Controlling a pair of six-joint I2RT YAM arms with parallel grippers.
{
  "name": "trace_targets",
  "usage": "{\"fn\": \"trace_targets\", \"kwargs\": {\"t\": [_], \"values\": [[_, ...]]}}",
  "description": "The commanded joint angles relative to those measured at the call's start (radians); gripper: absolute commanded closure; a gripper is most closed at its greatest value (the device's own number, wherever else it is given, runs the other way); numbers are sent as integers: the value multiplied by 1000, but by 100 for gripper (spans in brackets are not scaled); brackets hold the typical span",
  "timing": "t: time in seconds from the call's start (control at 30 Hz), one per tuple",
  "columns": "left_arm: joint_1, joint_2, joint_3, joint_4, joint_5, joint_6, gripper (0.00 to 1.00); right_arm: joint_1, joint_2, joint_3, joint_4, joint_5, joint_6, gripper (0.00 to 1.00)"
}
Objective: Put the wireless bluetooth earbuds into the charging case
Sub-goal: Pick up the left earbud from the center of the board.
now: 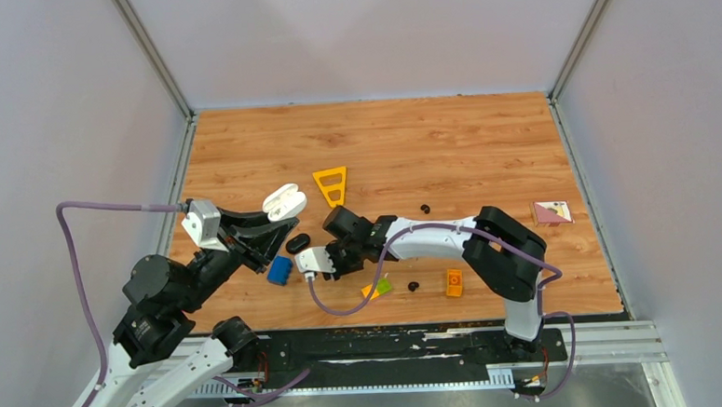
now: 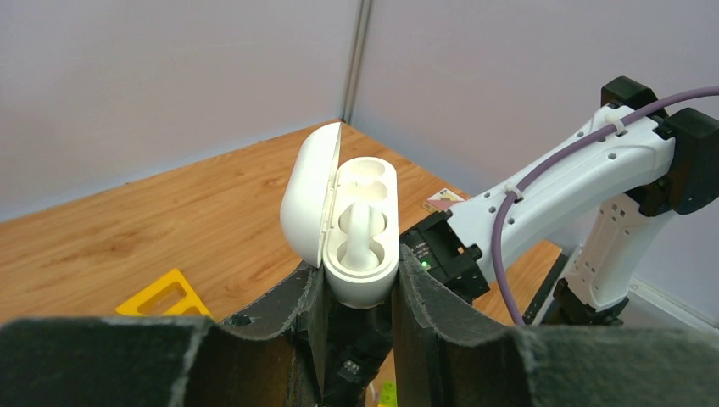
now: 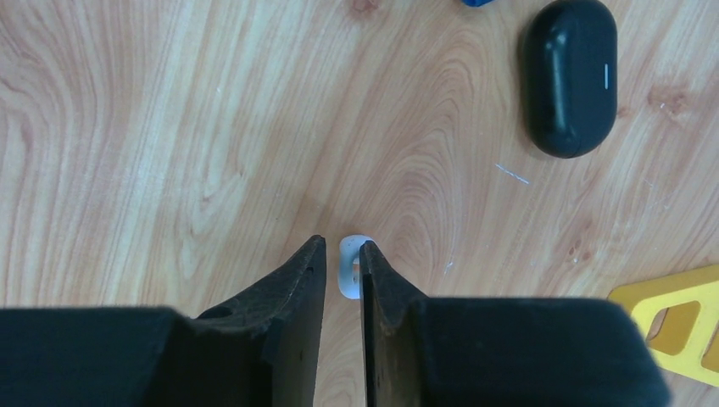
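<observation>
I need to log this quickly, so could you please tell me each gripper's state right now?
Left gripper: closed, holding the charging case.
Right gripper: fingers straddle the white earbud; grip cannot be told.

Looking steeply down from high behind the arm bases over the whole surface (image 1: 429, 144), close and level from the left wrist toward the right arm (image 2: 576, 178), straight down and very near from the right wrist, all sharing the yellow triangle (image 1: 330, 185).

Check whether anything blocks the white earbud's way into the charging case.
Nothing visible does. The charging case, in the left gripper, has its lid open and one cavity empty. The black case lies on the table beside the white earbud.
</observation>
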Motion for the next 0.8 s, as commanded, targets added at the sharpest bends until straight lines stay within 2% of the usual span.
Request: {"fn": "trace_targets", "kwargs": {"t": [0.0,0.4,0.77], "values": [[3,-9,-2,21,-11,12,100,-10,11,39,18,42,-12,79],[2,-11,-4,19,-13,6,100,-33,28,67,-12,44,2,81],[3,-11,-8,21,-11,3,100,-51,29,97,-57,-15,18,96]]}}
